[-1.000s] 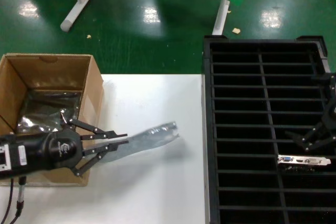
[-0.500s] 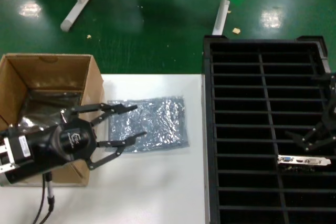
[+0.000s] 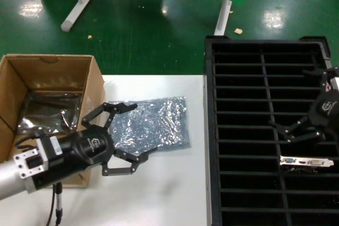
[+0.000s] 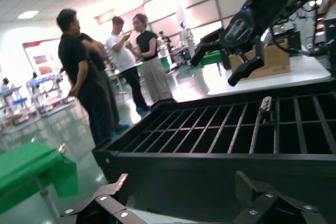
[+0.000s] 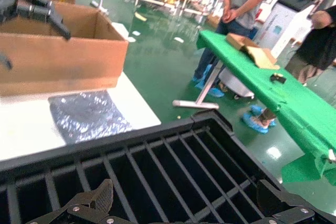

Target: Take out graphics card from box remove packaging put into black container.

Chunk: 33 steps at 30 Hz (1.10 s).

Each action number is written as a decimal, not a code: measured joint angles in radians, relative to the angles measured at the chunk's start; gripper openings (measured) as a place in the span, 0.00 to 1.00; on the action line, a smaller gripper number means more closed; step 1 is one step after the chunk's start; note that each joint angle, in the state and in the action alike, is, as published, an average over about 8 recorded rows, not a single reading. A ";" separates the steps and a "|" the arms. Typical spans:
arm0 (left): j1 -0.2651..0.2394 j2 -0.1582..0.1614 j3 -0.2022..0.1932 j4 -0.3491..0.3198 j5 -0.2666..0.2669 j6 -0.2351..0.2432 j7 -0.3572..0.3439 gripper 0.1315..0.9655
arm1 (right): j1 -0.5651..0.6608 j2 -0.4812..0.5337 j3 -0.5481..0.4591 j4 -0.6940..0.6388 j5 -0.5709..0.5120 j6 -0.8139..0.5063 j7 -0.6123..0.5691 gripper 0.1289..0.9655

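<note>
Now, what we see:
Left gripper [image 3: 131,137]: we see its fingers spread wide and holding nothing; it hangs over the near left edge of the bag, and we cannot tell whether a fingertip touches the plastic.
Bag [image 3: 153,124]: we find it lying flat on the white table [image 3: 159,194], just beside the box and a small gap from the crate.
Box [image 3: 50,78]: it stands open at the table's left edge, and we see more crinkly plastic down inside it.
Right gripper [image 3: 288,129]: we see it open and empty above the crate, near the card but clear of it.
Card [image 3: 307,161]: it stands in a slot on the crate's right side, its silver bracket with the blue port uppermost.
Crate [image 3: 233,56]: it lies to the right of the table.
</note>
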 joint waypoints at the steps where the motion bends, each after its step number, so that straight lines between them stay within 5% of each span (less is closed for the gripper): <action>1: 0.008 0.005 -0.005 -0.010 0.008 -0.017 -0.011 0.49 | -0.007 -0.008 0.003 0.000 0.004 0.011 -0.004 1.00; 16: 0.129 0.081 -0.077 -0.169 0.125 -0.285 -0.185 0.88 | -0.108 -0.126 0.052 0.000 0.066 0.179 -0.063 1.00; 33: 0.267 0.169 -0.158 -0.350 0.259 -0.588 -0.381 0.99 | -0.224 -0.260 0.108 0.000 0.136 0.370 -0.129 1.00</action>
